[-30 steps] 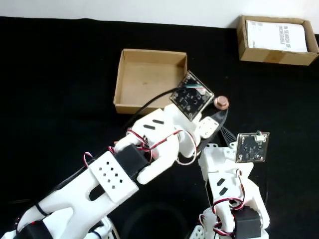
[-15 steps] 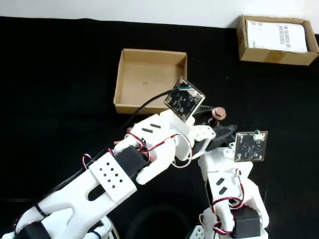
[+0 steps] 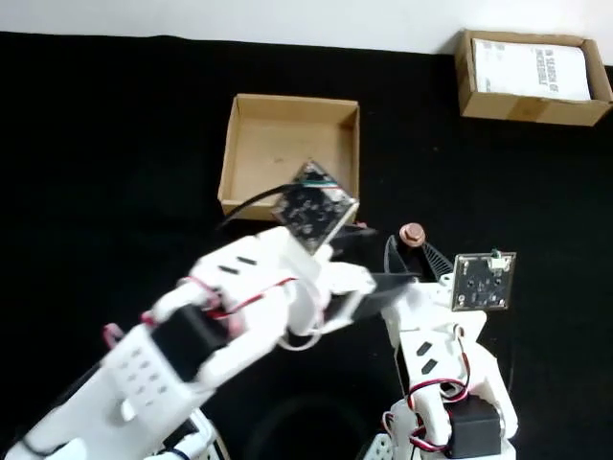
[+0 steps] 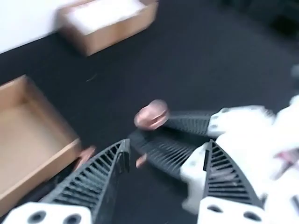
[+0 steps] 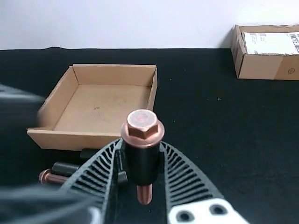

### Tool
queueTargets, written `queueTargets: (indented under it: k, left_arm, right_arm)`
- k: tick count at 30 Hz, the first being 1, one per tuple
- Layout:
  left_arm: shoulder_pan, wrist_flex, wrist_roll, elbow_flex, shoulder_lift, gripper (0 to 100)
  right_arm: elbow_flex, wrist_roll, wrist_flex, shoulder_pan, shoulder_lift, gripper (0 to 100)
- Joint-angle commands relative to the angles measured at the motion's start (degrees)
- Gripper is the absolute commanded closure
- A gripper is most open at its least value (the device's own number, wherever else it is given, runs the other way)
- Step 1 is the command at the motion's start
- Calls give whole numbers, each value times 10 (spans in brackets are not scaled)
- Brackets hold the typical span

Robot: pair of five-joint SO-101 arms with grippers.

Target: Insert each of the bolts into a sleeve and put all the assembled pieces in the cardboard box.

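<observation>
Black counter (image 3: 115,144). Open cardboard box (image 3: 283,153) sits left of centre, nothing in it.

Along its near wall, on the counter: loose bolts (image 5: 46,176), copper, lying flat, one just beside a loose sleeve (image 5: 65,168), black; at least 1 more dark sleeve is close by.

Left gripper (image 4: 166,143): off the box's near right corner, fingers spread wide, nothing between the pads.

Right gripper (image 5: 141,156): just right of the left one, fingers clenched on a black sleeve (image 5: 141,165). A bolt (image 5: 141,123) is seated in that sleeve, upright, hex head on top, tip poking out below. The piece is outside the box, near its right corner.

Far right, rear: second cardboard box (image 3: 527,108), white sheet inside, well apart from the rest.
</observation>
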Motion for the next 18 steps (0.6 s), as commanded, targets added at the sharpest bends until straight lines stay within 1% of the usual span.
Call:
queueTargets:
  k: [1,4,6,8,12,18]
  left_arm:
    - [-73,42,1,-17,-73,782]
    - [-160,62,1,-16,-129,909]
    - [-215,70,1,-13,-163,1000]
    - [-263,71,1,10,-200,967]
    - [-336,69,1,81,-293,989]
    - [-423,68,0,272,-466,992]
  right_arm:
    - [-34,-16,-15,4,4,991]
    - [-73,-57,-38,20,9,991]
    - [-100,-59,-45,22,39,991]
    - [-143,-62,-45,22,93,991]
    - [-259,-85,-45,22,233,991]
    - [-440,-77,-45,19,464,991]
